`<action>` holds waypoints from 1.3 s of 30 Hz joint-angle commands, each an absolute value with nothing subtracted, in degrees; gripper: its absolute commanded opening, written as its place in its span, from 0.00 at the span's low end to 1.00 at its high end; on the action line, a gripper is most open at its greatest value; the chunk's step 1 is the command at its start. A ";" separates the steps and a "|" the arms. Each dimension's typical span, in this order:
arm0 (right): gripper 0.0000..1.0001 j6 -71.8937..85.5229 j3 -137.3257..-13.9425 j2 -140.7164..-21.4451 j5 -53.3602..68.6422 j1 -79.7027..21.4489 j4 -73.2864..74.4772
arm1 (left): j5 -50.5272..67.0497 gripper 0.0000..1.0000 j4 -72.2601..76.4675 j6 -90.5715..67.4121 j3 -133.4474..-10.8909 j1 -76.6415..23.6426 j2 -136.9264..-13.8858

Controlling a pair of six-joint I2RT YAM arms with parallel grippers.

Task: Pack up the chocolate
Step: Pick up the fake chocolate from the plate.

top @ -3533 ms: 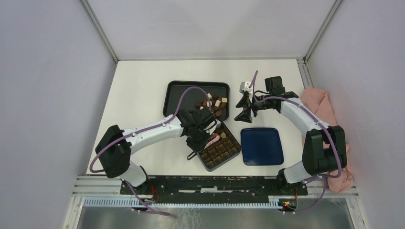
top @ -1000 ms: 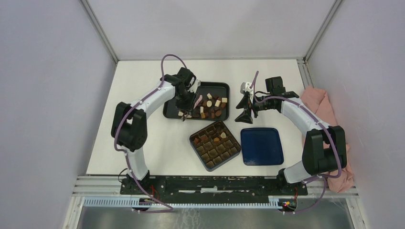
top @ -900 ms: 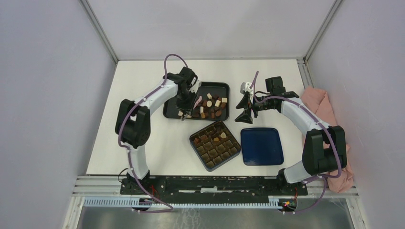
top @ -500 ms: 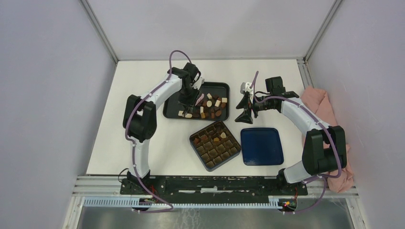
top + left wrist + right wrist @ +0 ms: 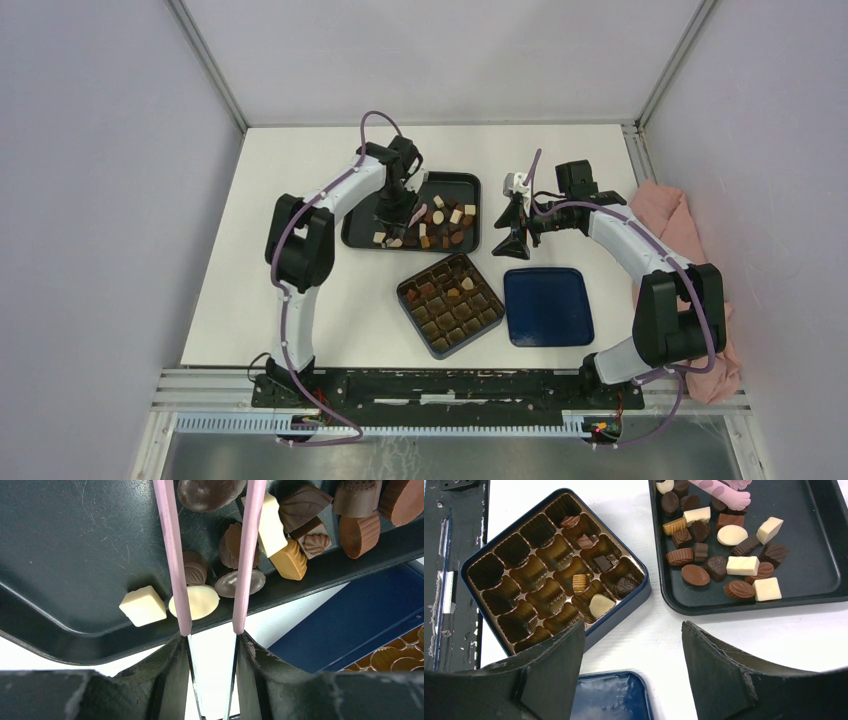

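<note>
Your left gripper [image 5: 210, 642] is clenched on pink tweezers [image 5: 171, 555], both arms pressed between its fingers, poised over the black tray [image 5: 75, 540]. Most of the chocolate [image 5: 202, 601] lies loose in that tray, brown and cream pieces crowded toward one end. A few pieces sit in compartments of the box [image 5: 619, 617] just beside it. You cannot tell whether the tweezer tips hold a piece. Your right gripper [image 5: 633, 627] hangs released, jaws wide, above the table [image 5: 774, 630] between box, tray and blue lid [image 5: 609, 695].
</note>
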State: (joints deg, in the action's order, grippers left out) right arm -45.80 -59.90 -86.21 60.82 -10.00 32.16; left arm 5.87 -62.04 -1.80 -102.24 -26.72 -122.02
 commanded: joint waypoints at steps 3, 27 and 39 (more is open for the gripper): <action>0.76 -47.01 -62.36 -85.35 62.83 -9.74 32.51 | 5.50 0.43 -62.80 1.23 -105.30 -26.52 -122.59; 0.77 -47.29 -62.56 -85.45 62.87 -9.74 32.80 | 5.64 0.37 -64.31 1.30 -107.81 -26.55 -126.00; 0.76 -47.55 -62.69 -85.34 62.97 -9.70 33.13 | 5.40 0.37 -64.95 1.19 -109.46 -26.54 -127.52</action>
State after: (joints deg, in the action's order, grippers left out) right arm -46.41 -60.31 -86.21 60.95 -9.98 32.51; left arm 5.96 -64.45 -1.80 -106.96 -26.72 -127.15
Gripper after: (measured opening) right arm 0.764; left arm 0.382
